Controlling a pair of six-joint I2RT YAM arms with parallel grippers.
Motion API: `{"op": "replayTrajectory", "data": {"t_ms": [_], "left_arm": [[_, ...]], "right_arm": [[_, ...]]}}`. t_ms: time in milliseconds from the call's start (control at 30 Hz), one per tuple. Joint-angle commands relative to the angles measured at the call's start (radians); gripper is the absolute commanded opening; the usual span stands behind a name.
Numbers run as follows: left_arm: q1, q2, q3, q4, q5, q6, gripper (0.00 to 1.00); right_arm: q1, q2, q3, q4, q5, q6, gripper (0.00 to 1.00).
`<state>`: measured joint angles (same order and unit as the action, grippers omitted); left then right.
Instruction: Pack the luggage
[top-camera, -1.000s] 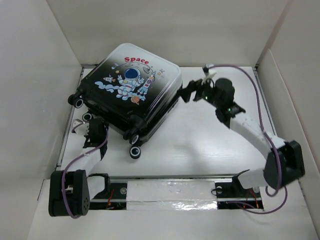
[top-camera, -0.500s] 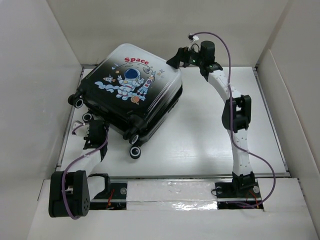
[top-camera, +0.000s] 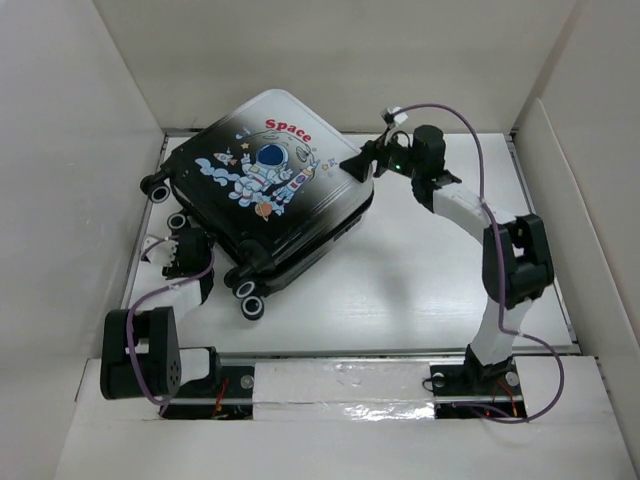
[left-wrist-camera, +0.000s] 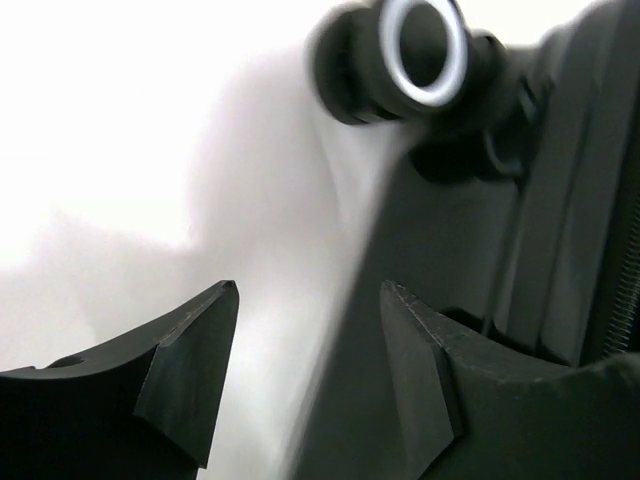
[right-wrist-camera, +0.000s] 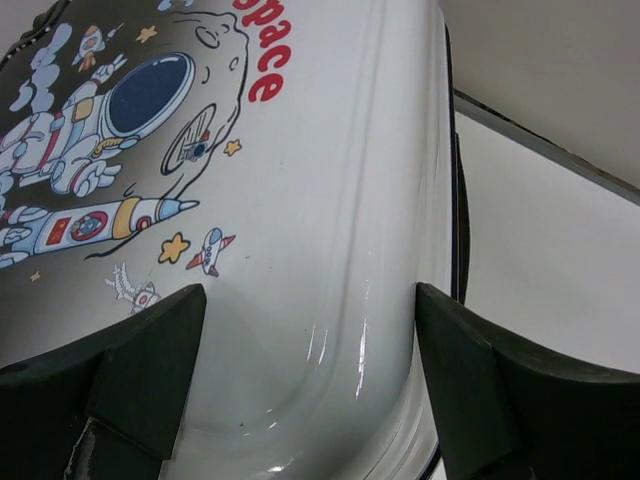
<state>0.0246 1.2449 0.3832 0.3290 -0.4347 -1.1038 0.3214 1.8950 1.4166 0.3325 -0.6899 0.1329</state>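
The luggage (top-camera: 265, 190) lies shut on the white table, astronaut and red "Space" print facing up, black wheels (top-camera: 250, 305) toward the near left. My left gripper (top-camera: 180, 250) is low at that wheel end and open; in the left wrist view its gap (left-wrist-camera: 305, 300) holds only table and the luggage's dark side (left-wrist-camera: 480, 250), with one wheel (left-wrist-camera: 420, 40) ahead. My right gripper (top-camera: 355, 165) is at the far right corner, open. Its fingers (right-wrist-camera: 150, 370) stand wide on either side of the white shell (right-wrist-camera: 330, 200).
White walls (top-camera: 90, 150) box in the table (top-camera: 430, 270) on the left, back and right. A metal rail (top-camera: 340, 375) with both arm bases runs along the near edge. Purple cables (top-camera: 450, 115) loop off both arms.
The luggage has turned slightly, its wheel end swinging left. My right arm shifted a little, staying near the case's far right corner. My left gripper's jaws have widened.
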Motion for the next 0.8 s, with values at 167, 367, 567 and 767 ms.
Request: {"op": "replayTrajectory", "data": {"t_ms": [167,367,567,767], "left_arm": [[-0.071,0.174,0.269,0.197,0.258,0.090,0.58],[-0.071,0.289,0.434,0.183,0.381,0.119,0.58],[-0.071,0.366,0.682,0.081,0.460,0.211,0.58],[-0.071,0.481,0.939,-0.064,0.571,0.311,0.58]], "right_arm": [[0.474,-0.322,-0.482,-0.001,-0.049,0.043,0.86],[0.662,-0.532,-0.625,-0.033,0.151,0.109,0.87],[0.836,-0.646,-0.613,-0.159,0.300,0.105,0.87],[0.950,-0.700,-0.571,-0.234,0.464,0.109,0.92]]}}
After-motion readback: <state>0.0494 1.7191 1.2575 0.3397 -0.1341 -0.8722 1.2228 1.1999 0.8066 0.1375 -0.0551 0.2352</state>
